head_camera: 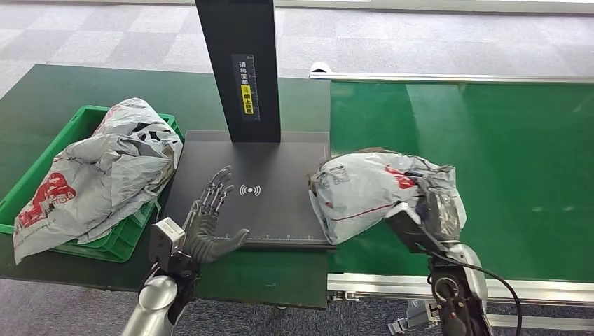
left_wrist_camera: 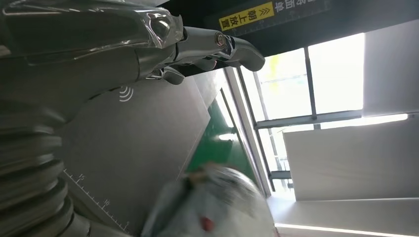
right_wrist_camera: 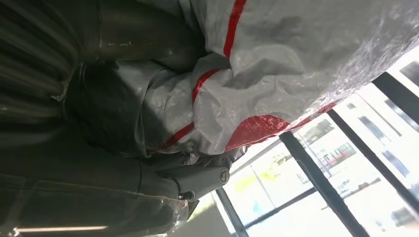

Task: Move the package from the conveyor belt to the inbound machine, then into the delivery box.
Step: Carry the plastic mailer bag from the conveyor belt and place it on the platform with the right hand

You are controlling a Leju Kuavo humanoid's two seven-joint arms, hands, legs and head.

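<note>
Belt point(head_camera: 490, 140): crumpled grey-red package point(head_camera: 371, 189).

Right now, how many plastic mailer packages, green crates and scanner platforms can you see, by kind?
Grey plastic mailer packages: 2, one held by the right hand at the belt's edge, one in the crate
Green crates: 1
Black scanner platforms: 1
Total: 4

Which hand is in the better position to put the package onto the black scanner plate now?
The right hand. It already grips the package, which sits at the conveyor belt edge, overlapping the scanner plate. The left hand hovers open above the plate, holding nothing.
</note>
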